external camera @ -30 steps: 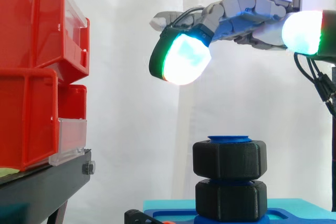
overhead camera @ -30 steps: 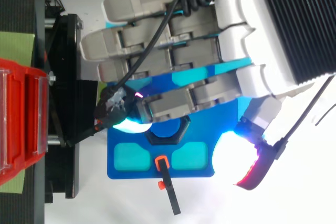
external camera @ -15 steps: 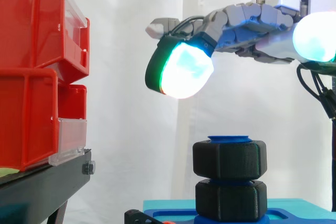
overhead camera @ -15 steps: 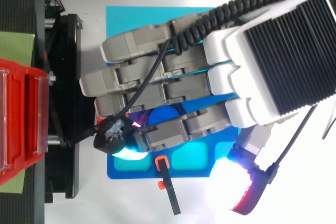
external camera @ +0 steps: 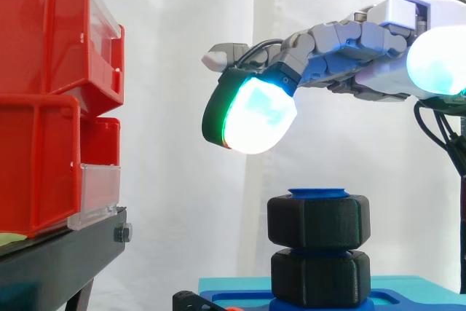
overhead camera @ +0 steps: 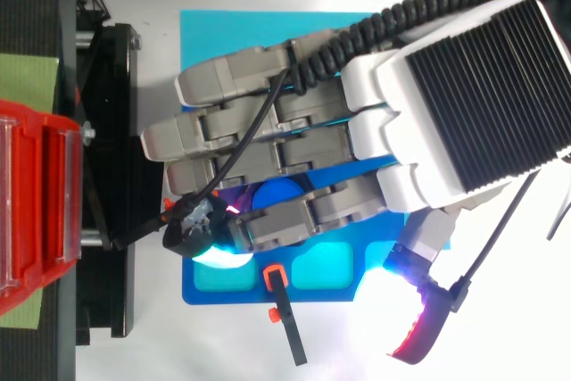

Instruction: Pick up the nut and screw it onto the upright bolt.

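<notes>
Side view: the hand (external camera: 349, 38) hangs clear above the blue bolt (external camera: 319, 193), fingers extended and relaxed, holding nothing. The upper nut (external camera: 318, 220) sits on the bolt just under its top, directly above the lower nut (external camera: 320, 276), with the red bins (external camera: 44, 107) at the view's left. Top view: the hand (overhead camera: 294, 131) overlies the blue base (overhead camera: 223, 297), and the bolt's top (overhead camera: 272, 195) shows between its fingers
</notes>
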Tool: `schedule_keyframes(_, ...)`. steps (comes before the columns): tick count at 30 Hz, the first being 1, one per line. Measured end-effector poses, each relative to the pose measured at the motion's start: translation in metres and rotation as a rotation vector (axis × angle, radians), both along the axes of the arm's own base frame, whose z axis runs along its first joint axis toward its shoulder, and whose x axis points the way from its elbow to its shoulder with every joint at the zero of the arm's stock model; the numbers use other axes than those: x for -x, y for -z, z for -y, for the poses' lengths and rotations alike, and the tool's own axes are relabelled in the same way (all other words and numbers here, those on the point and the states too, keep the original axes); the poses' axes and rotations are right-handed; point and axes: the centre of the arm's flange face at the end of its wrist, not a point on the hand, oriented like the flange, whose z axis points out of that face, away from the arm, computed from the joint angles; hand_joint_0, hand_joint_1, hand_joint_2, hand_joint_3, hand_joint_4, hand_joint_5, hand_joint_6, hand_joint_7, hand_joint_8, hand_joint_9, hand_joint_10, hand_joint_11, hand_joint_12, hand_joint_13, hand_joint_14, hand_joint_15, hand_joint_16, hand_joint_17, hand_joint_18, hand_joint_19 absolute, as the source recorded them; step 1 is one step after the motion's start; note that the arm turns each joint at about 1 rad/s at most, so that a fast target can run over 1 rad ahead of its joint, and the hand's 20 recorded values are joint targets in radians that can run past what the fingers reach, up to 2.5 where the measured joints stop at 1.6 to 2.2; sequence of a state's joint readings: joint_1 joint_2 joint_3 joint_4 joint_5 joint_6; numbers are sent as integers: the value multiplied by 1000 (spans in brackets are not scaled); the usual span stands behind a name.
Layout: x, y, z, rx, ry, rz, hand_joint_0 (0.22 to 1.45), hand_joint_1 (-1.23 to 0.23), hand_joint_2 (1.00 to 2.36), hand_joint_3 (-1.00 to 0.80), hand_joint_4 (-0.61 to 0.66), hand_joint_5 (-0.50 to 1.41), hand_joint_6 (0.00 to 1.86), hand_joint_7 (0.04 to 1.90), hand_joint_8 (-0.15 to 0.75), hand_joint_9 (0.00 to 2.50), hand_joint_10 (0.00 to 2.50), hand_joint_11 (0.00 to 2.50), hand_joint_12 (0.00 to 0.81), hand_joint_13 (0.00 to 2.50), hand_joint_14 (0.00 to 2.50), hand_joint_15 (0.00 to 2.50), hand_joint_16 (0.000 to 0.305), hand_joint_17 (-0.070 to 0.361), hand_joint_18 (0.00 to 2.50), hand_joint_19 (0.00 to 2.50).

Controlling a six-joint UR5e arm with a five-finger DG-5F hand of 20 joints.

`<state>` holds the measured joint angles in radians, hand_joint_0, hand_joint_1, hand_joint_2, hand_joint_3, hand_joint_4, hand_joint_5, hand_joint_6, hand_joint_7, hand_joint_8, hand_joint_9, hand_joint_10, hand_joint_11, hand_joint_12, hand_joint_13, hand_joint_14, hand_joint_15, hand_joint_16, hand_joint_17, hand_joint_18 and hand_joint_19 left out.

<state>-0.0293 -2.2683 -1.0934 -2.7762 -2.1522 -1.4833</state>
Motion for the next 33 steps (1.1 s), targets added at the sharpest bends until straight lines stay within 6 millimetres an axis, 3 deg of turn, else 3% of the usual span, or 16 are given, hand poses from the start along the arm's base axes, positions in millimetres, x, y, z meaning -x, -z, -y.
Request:
schedule_keyframes(11, 4, 19, 1, -16, -2, -6, 466, -70, 1000, -500, 133, -161, 501, 655, 206, 292, 0, 0, 320, 0, 0, 0, 42, 94, 0, 0)
schedule_keyframes(20, 5, 22, 6, -28, 4, -2, 470, -90, 1000, -500, 137, -157, 502, 659, 211, 318, 0, 0, 318, 28, 0, 0, 41, 93, 0, 0)
schedule_keyframes(33, 5, 34, -1, -38, 10, 16, 474, -99, 1000, -500, 140, -154, 502, 675, 216, 326, 0, 0, 319, 40, 0, 0, 41, 93, 0, 0)
